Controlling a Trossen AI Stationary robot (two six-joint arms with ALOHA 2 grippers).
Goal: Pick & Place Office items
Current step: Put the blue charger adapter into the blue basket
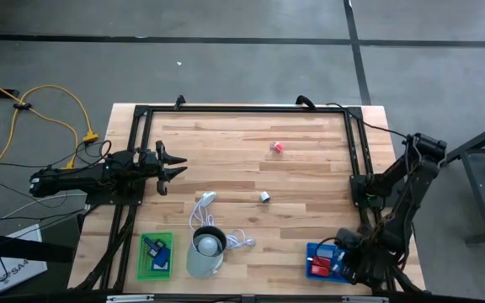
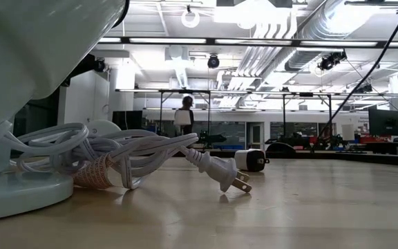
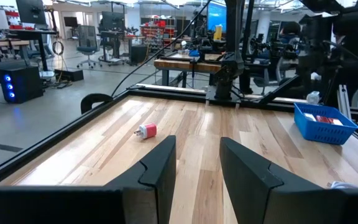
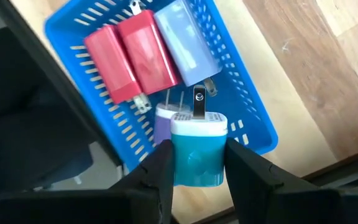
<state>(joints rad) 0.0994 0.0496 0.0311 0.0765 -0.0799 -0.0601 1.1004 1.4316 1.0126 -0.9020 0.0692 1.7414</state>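
Blue tray directly ahead of the right gripper, holding two red plug adapters side by side, a pale lilac adapter beside them, and a purple piece mostly hidden just beyond the fingertips. The right fingers are clamped on a cyan adapter with a white cap, its metal prongs pointing toward the tray's middle; the adapter sits between the pads, over the tray's near wall. From overhead this gripper hangs over the same tray at the table's near right corner. Green tray at the near left corner holds dark blue pieces (their number cannot be told). Between the trays stands a pale grey-green lamp, with a white coiled cable beside it; the low view shows the cable's plug lying on the wood. The left gripper is held raised over the table's left side, fingers partly apart and holding nothing. Ahead of these fingers, well apart from them, lies a red-and-white adapter on bare wood, seen overhead as a pink-red piece. A small white-and-dark adapter lies loose near the table's middle, also visible at table height.
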